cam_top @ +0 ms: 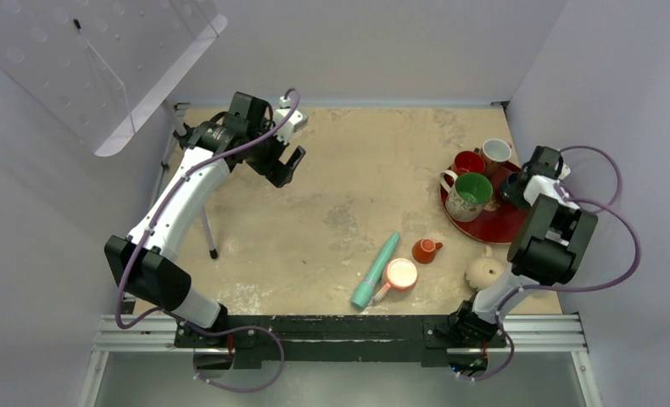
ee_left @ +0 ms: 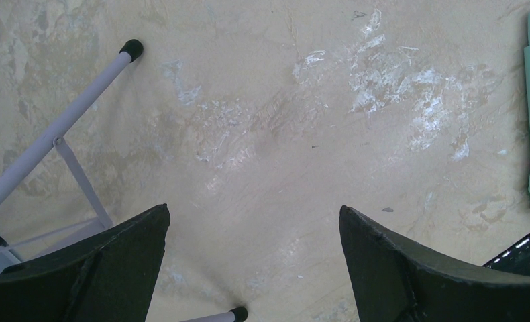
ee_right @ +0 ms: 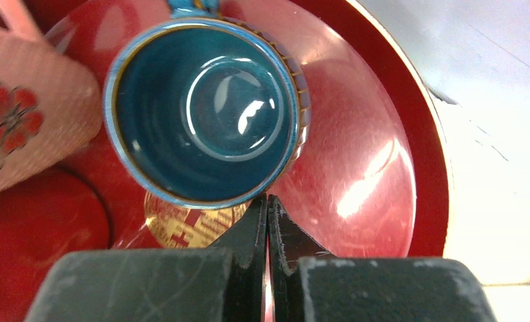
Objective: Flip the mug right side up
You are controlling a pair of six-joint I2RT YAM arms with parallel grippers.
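Observation:
The beige rounded teapot (cam_top: 484, 271) sits on the table at the front right, just off the red tray (cam_top: 501, 227) and close beside my right arm's lower link. No opening shows on top, as its lid is on; it stands upright. It is out of both wrist views. My right gripper (cam_top: 518, 188) is shut and empty over the tray; in the right wrist view its fingertips (ee_right: 268, 201) are pressed together at the rim of an upright blue cup (ee_right: 205, 111). My left gripper (cam_top: 285, 165) is open and empty at the far left, above bare table (ee_left: 252, 215).
On the tray stand a white mug with green inside (cam_top: 471, 193), a red cup (cam_top: 469, 161) and a white cup (cam_top: 495, 151). A small red jug (cam_top: 426, 250), a pale mug with peach-pink inside (cam_top: 399, 274) and a teal cylinder (cam_top: 376, 271) lie mid-table. A white stand leg (ee_left: 61, 127) is at left.

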